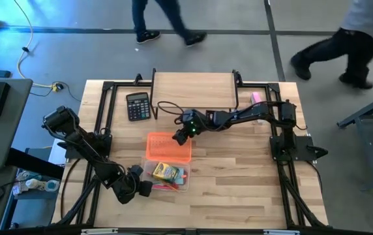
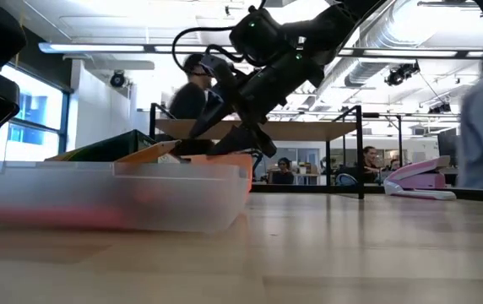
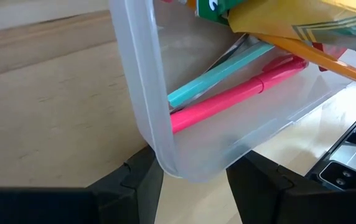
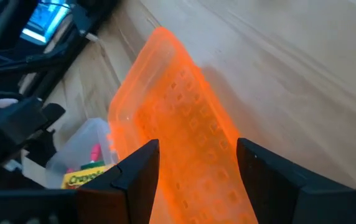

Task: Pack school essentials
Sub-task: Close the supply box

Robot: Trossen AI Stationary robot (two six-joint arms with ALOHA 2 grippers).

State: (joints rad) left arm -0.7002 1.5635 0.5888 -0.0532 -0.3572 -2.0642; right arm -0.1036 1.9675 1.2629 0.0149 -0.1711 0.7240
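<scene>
We pinch the corner of the clear plastic box (image 1: pixel 167 176) holding the yellow-green crayon box (image 1: pixel 165 172) and pink pen (image 3: pixel 240 96) with the left gripper (image 3: pixel 190 180), steadying it, while the right gripper (image 4: pixel 193 168) reaches for the translucent orange lid (image 1: pixel 169 146) with open fingers, apparently for closing.

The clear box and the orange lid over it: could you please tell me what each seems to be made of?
Clear box: seemingly translucent frosted plastic; pens inside show through its wall. Orange lid: likely translucent moulded plastic, glowing, with a raised square pattern.

Grey floor (image 1: pixel 238 55), ceiling strip lights (image 2: pixel 98 48), bright window (image 2: pixel 30 114).
</scene>
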